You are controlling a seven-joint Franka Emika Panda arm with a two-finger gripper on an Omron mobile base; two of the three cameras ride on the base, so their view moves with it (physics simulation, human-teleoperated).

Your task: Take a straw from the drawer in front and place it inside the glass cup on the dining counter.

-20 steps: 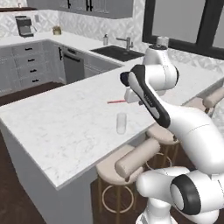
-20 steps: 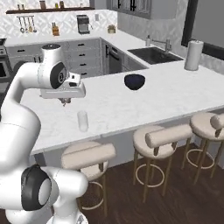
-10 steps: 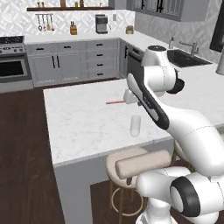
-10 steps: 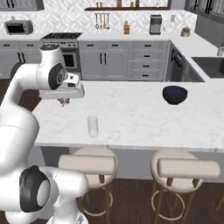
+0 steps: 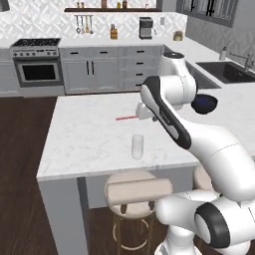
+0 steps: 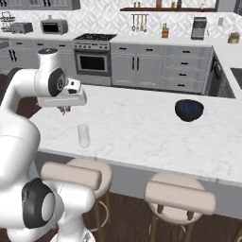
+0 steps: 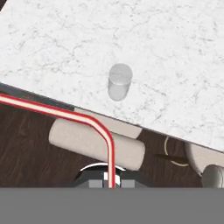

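The gripper [image 7: 108, 178] is clamped on the straw [image 7: 65, 114] above the dining counter [image 5: 84, 139] near the glass cup [image 5: 137, 146]; the straw is likely light, thin and bendable, so hold near one end, leaving length free for insertion

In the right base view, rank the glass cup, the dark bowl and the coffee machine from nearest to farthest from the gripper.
Gripper, shut on the straw, hangs over the dining counter at its left end.
1. Glass cup: just below and right of the gripper, near the counter's front edge.
2. Dark bowl: far right on the same counter.
3. Coffee machine: on the back wall counter, upper right.
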